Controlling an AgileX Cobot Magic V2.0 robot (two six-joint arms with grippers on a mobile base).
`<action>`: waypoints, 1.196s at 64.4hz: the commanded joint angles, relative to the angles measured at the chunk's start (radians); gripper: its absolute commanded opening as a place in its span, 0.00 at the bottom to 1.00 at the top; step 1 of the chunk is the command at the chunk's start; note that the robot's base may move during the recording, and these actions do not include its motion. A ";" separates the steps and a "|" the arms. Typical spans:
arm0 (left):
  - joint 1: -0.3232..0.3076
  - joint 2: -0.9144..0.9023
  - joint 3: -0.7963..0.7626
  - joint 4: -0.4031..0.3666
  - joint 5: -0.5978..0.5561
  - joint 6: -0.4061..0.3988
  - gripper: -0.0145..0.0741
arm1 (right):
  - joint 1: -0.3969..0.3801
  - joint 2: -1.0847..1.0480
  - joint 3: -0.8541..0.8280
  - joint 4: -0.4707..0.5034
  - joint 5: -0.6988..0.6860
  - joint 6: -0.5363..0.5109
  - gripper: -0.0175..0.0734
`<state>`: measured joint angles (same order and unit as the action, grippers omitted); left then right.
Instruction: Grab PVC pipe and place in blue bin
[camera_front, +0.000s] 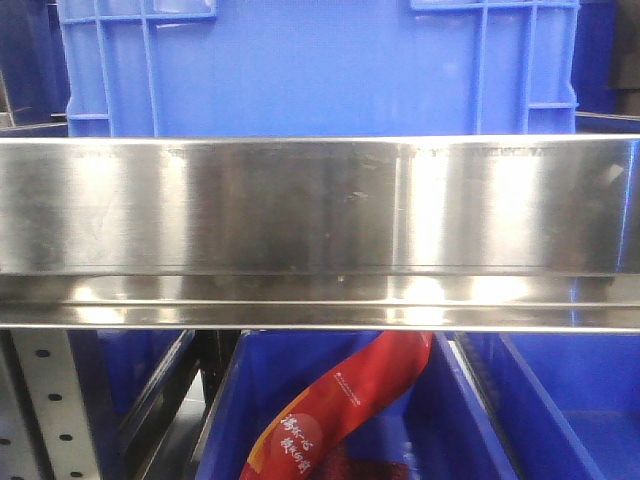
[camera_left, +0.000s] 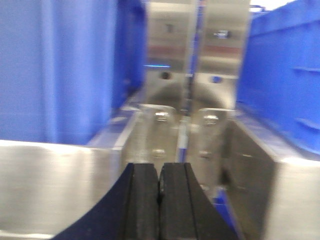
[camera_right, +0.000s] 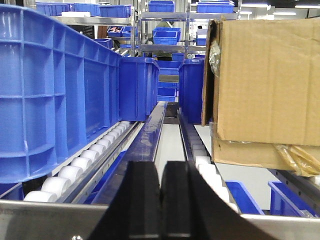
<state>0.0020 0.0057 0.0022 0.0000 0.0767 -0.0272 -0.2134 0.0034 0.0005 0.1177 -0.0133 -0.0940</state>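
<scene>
Facing shelving — both end effectors (camera_left: 159, 200) (camera_right: 160, 200) seemingly closed, empty

Warehouse-type room, rows of metal shelving racks (camera_right: 165, 25) running back, stacked with blue plastic crates (camera_right: 65, 90). White roller conveyor tracks (camera_right: 87, 160) under crates. Big brown cardboard box (camera_right: 270, 85) on right track. Shiny stainless steel shelf beam (camera_front: 320, 230) up close, glare spots all over. Pale floor strip (camera_right: 169, 145) between racks, ceiling strip lights (camera_right: 255, 5) overhead.

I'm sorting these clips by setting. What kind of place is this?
Probably a warehouse or parts storeroom: blue bins on roller racks, steel shelving, a cardboard box.
</scene>
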 joint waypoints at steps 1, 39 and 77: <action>-0.015 -0.006 -0.002 0.008 -0.009 -0.011 0.04 | -0.004 -0.003 -0.001 -0.007 -0.018 -0.002 0.01; -0.014 -0.006 -0.002 -0.015 -0.013 -0.011 0.04 | -0.004 -0.003 -0.001 -0.007 -0.018 -0.002 0.01; -0.014 -0.006 -0.002 -0.015 -0.013 -0.011 0.04 | -0.004 -0.003 -0.001 -0.007 -0.018 -0.002 0.01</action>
<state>-0.0061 0.0057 0.0022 -0.0071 0.0767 -0.0295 -0.2134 0.0034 0.0005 0.1177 -0.0133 -0.0940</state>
